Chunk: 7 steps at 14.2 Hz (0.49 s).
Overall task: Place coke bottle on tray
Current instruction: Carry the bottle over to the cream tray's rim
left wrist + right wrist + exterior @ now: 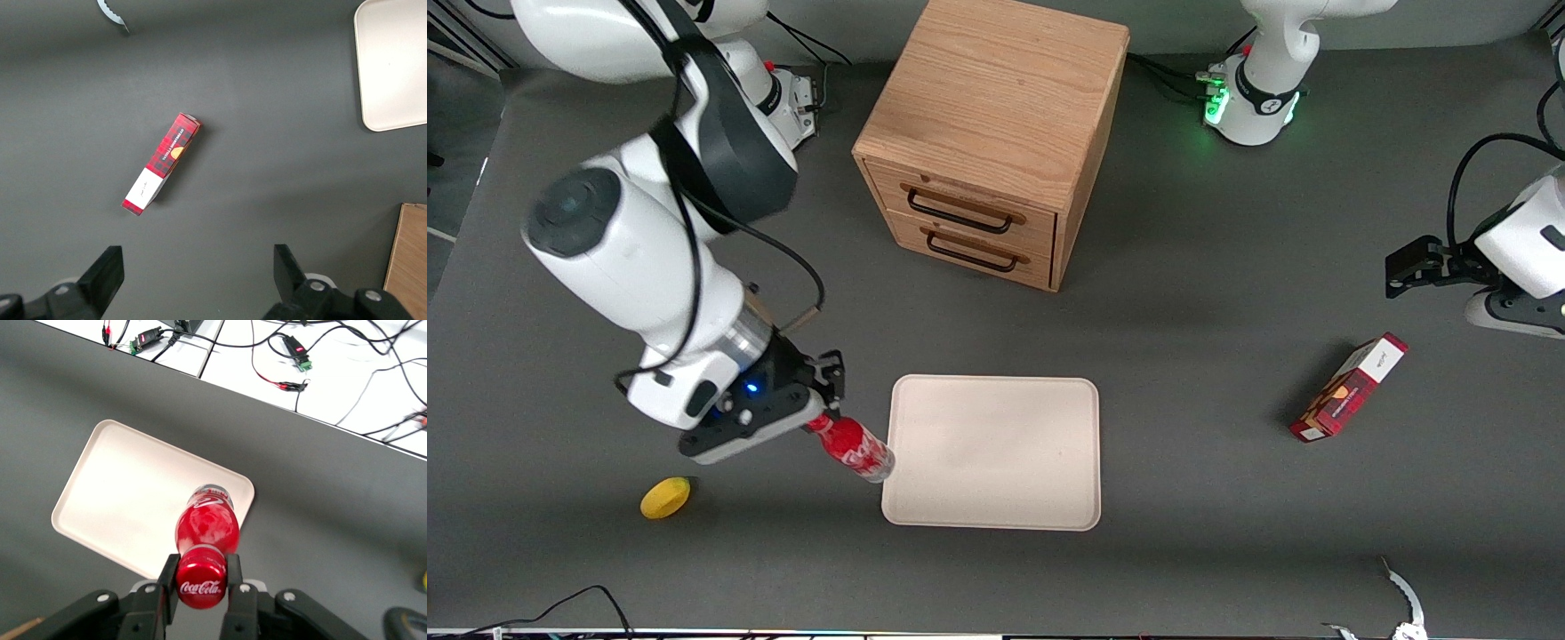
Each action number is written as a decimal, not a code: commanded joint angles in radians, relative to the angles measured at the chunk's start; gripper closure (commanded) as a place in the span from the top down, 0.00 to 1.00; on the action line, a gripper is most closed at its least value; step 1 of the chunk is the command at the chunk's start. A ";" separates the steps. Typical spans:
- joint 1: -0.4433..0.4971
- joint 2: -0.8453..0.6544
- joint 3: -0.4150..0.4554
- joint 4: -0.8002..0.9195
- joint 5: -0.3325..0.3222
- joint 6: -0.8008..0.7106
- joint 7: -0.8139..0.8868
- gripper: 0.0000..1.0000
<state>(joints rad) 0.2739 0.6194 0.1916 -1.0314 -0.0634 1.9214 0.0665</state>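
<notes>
1. A dark grey table top point(1209, 338) fills the front view; it is matte, with soft shadows under the things on it.
2. A wooden drawer cabinet point(996, 133) stands on it, farther from the front camera; two drawers with dark handles point(960, 213).
3. A white surface point(347, 367) strewn with black cables point(373, 350) borders the table.

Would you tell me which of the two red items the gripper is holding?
The coke bottle, clamped at its cap by the gripper at the tray's edge; the red box lies untouched.
</notes>
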 commanded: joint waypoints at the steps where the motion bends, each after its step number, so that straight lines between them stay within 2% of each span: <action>1: 0.021 0.084 -0.014 0.065 -0.016 0.059 0.016 0.00; 7: 0.021 0.187 -0.014 0.063 -0.018 0.110 0.018 0.00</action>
<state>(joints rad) 0.2786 0.7647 0.1875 -1.0260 -0.0639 2.0253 0.0665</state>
